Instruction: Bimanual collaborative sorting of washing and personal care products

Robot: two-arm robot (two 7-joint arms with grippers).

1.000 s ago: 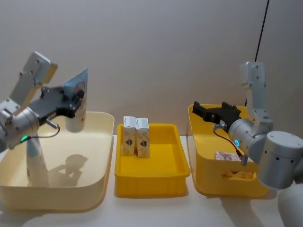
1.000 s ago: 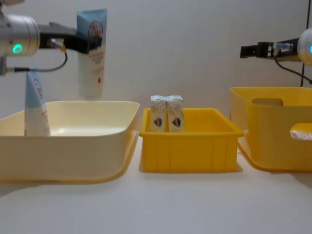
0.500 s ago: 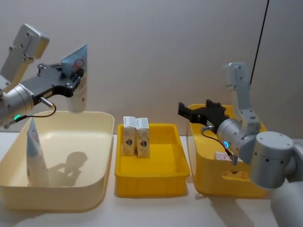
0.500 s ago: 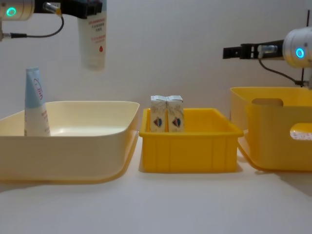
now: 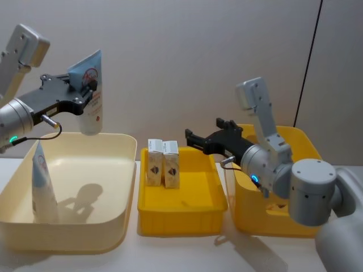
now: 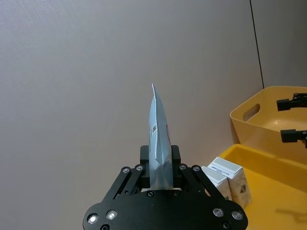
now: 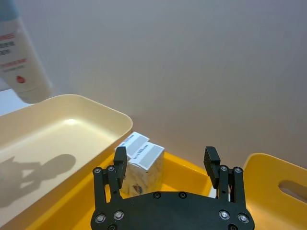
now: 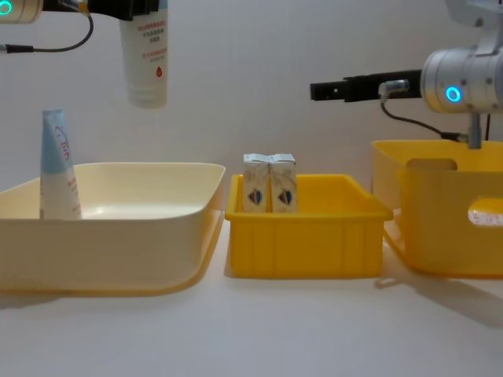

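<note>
Two moves: the left end effector [image 5: 85, 96] lifts its gripped tube [image 5: 91, 110] higher; the right end effector [image 5: 194, 141], open, swings toward the cartons [image 5: 163, 163], perhaps for a handover.

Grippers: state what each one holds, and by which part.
The left gripper grips a squeeze tube by its pale blue crimped end, white end hanging down over the cream bin. The right gripper is open and holds nothing.

Plain grey wall [image 5: 181, 51] behind a white tabletop [image 8: 251, 330]
</note>
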